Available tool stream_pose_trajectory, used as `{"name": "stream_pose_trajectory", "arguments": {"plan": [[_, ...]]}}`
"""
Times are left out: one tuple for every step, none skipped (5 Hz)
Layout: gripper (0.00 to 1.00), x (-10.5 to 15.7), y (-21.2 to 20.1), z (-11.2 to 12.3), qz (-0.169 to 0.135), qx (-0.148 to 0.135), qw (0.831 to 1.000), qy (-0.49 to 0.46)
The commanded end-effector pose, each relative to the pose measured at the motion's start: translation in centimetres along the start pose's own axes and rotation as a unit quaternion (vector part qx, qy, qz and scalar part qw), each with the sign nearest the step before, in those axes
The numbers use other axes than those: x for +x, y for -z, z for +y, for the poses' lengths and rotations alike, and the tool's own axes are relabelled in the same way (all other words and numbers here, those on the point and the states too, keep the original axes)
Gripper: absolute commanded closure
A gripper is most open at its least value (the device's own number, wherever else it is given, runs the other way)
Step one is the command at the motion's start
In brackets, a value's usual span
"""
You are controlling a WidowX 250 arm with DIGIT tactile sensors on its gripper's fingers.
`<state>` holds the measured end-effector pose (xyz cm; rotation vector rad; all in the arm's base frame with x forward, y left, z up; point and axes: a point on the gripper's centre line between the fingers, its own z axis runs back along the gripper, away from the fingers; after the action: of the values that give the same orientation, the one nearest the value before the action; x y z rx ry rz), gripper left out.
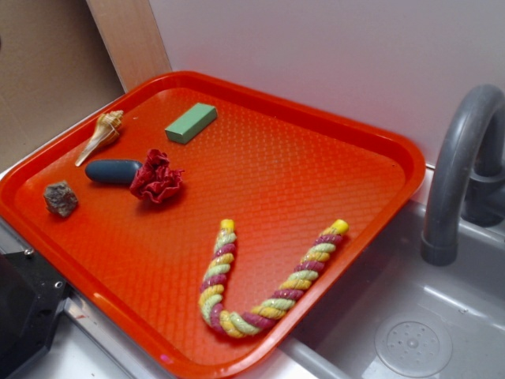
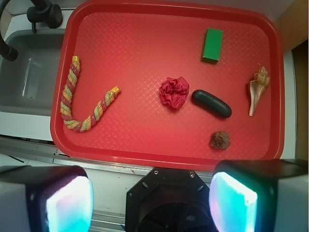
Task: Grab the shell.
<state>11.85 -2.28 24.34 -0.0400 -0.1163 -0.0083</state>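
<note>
So the gripper (image 2: pixel 150 195) is sitting high above the near edge of the tray (image 2: pixel 145 150), fingers (image 2: pixel 67 200) spread wide apart with nothing between them. You only see it properly in the wrist view; both pads glow teal-ish at the bottom of the frame, and they're off the tray entirely, over the pale counter strip.

Using the crumpled red cloth (image 1: pixel 156 178) in the middle of the tray as the reference: the dark blue oval thing (image 1: pixel 113 171) lies just beside it, nearly touching. The rough grey-brown rock (image 1: pixel 60 198) is a bit past the oval, toward the tray's edge. The shell (image 1: pixel 101 136), cream and tan with a long thin point, is on the same side as the oval but further off, lying flat close to the tray rim, clear of everything else. The green block (image 1: pixel 191 122) sits back from the cloth toward the wall. The twisted multicolor rope (image 1: pixel 264 284), bent into a U, is well apart on the cloth's other side, toward the grey sink (image 1: pixel 410 316) and faucet (image 1: pixel 458 174).
</note>
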Motion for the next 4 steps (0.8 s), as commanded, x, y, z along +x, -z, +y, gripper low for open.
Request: {"name": "stream_pose_trajectory", "arguments": {"plan": [[0.00, 0.0, 0.0, 0.0, 0.000, 0.000, 1.000, 0.000], [0.00, 3.7, 1.0, 2.5, -0.020, -0.002, 1.000, 0.002], [0.00, 7.3, 2.2, 6.4, -0.027, 0.011, 1.000, -0.011], [0.00, 9.4, 3.2, 10.7, -0.036, 0.047, 0.998, -0.032]]}}
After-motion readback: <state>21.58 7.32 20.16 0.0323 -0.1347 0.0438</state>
